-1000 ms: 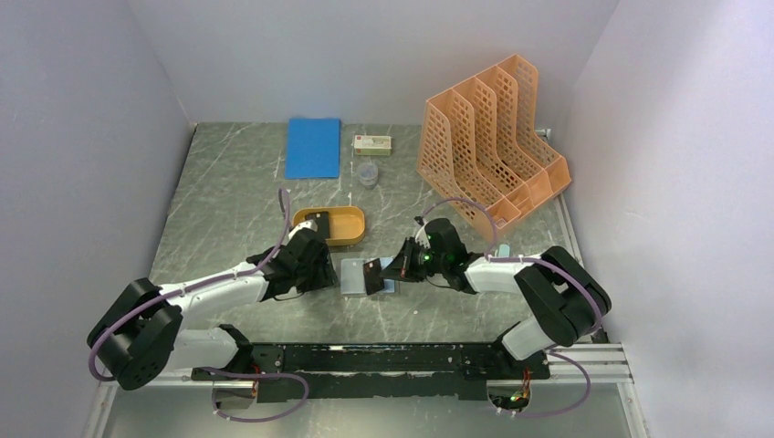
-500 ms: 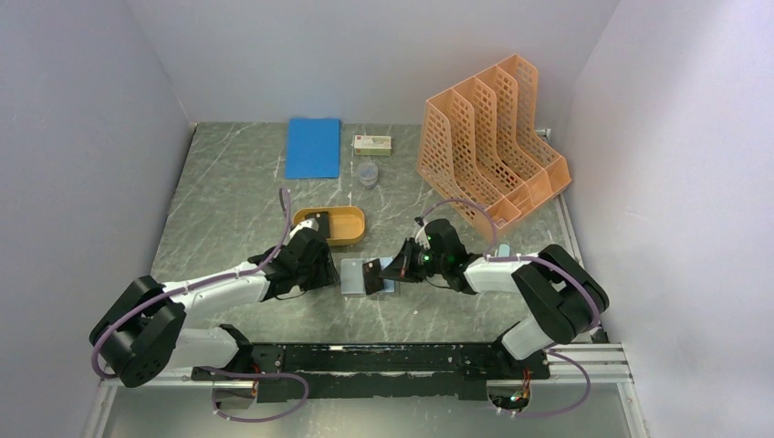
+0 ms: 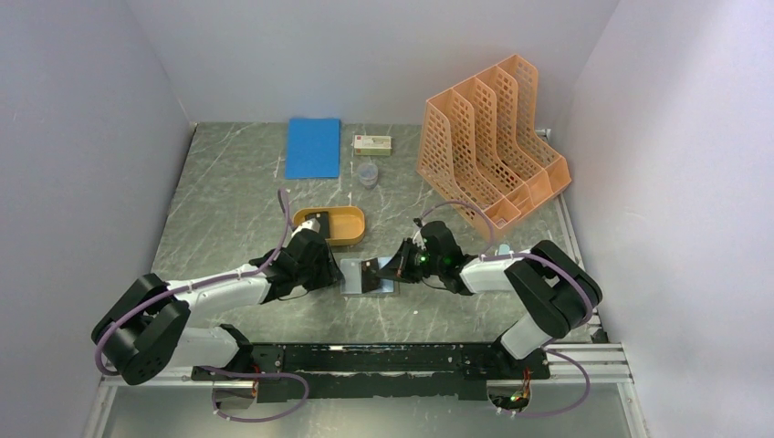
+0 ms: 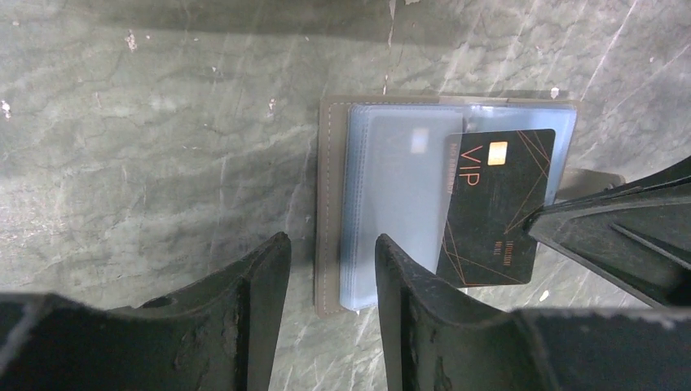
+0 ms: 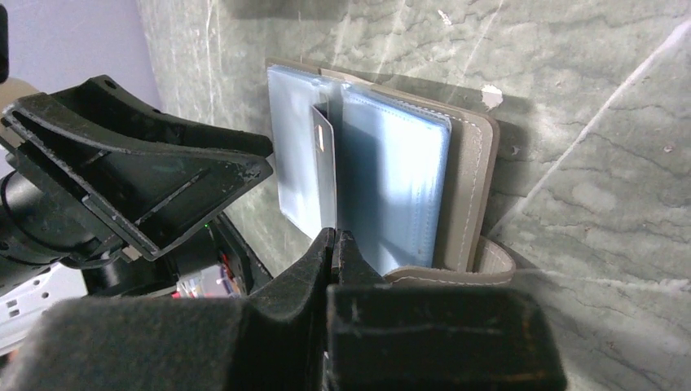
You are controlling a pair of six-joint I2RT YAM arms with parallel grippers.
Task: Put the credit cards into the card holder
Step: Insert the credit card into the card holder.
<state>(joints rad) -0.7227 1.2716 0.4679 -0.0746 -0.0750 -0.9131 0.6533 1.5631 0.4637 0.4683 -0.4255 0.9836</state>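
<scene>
The card holder (image 4: 329, 204) lies open on the table, grey-brown cover down, pale blue plastic sleeves (image 4: 399, 187) up. It also shows in the top view (image 3: 350, 278) and the right wrist view (image 5: 471, 187). My right gripper (image 5: 336, 238) is shut on a black VIP credit card (image 4: 495, 208), held on edge with its far end among the sleeves (image 5: 323, 175). My left gripper (image 4: 330, 265) is open and empty, its fingers standing either side of the holder's left near corner. A second dark card (image 3: 313, 222) lies in the orange oval tray.
The orange oval tray (image 3: 347, 225) sits just behind the left gripper. An orange perforated file rack (image 3: 488, 146) stands at the back right. A blue notebook (image 3: 313, 147), a small white box (image 3: 372, 142) and a small clear cup (image 3: 367, 173) are at the back.
My right gripper has hardly moved, just slightly left with the card, keeping it over the holder's sleeves. My left gripper has shifted slightly right toward the holder's left edge.
</scene>
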